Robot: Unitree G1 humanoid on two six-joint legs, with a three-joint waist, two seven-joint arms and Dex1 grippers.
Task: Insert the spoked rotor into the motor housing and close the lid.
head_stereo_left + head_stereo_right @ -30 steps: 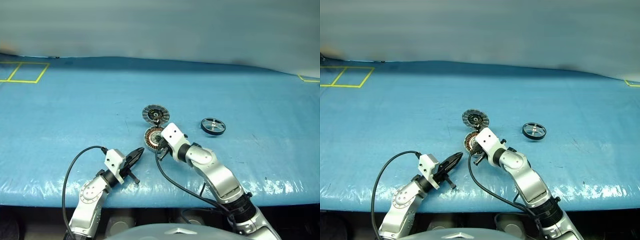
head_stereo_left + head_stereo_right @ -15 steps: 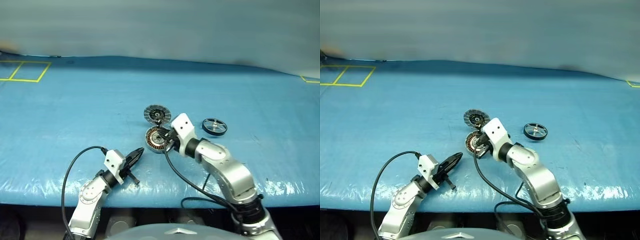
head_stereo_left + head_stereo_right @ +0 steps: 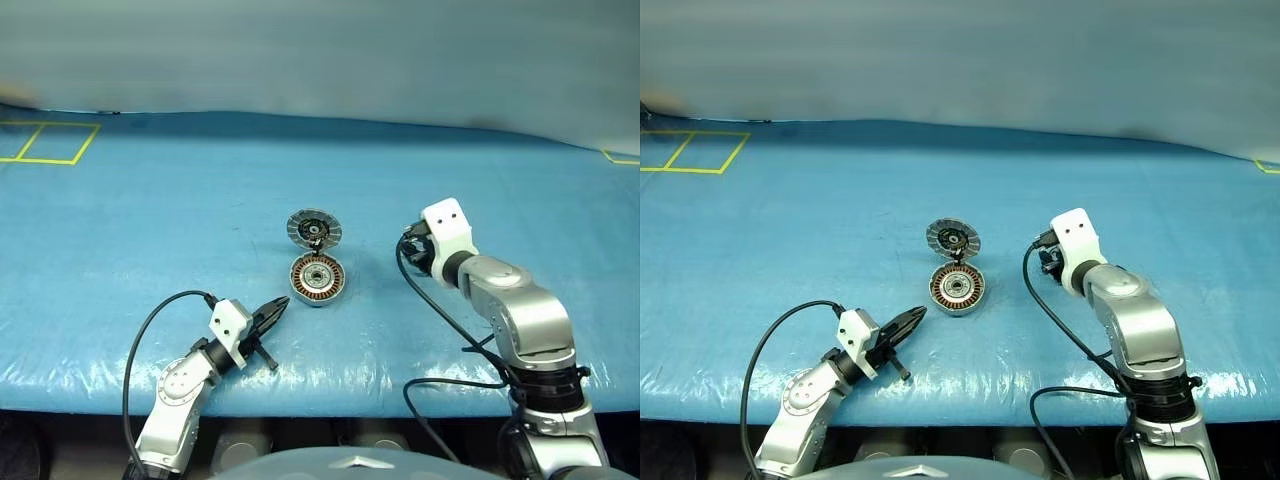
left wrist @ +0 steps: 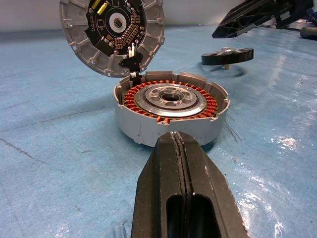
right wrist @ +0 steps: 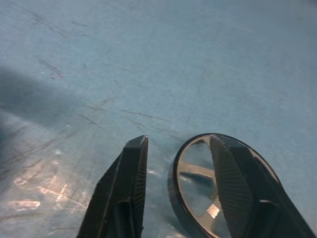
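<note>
The motor housing (image 3: 317, 278) lies mid-table with its copper windings (image 4: 148, 92) and silver hub showing. Its hinged lid (image 3: 313, 228) stands open just behind it, inner face toward me. To the right lies the spoked rotor (image 5: 197, 176), a dark ring with silvery spokes, flat on the table. My right gripper (image 5: 178, 140) hangs open over it, one finger above the spokes and the other outside the rim; I cannot tell whether they touch. My left gripper (image 3: 272, 312) is shut and empty, pointing at the housing (image 4: 171, 106) from a short way in front.
The blue-covered table (image 3: 150, 220) stretches wide on all sides. Yellow tape squares (image 3: 50, 143) mark its far left corner. Black cables loop from both wrists near the front edge (image 3: 300, 385).
My right arm has swung right, away from the housing and over to the rotor, and its fingers have opened. The left gripper has stayed where it was.
</note>
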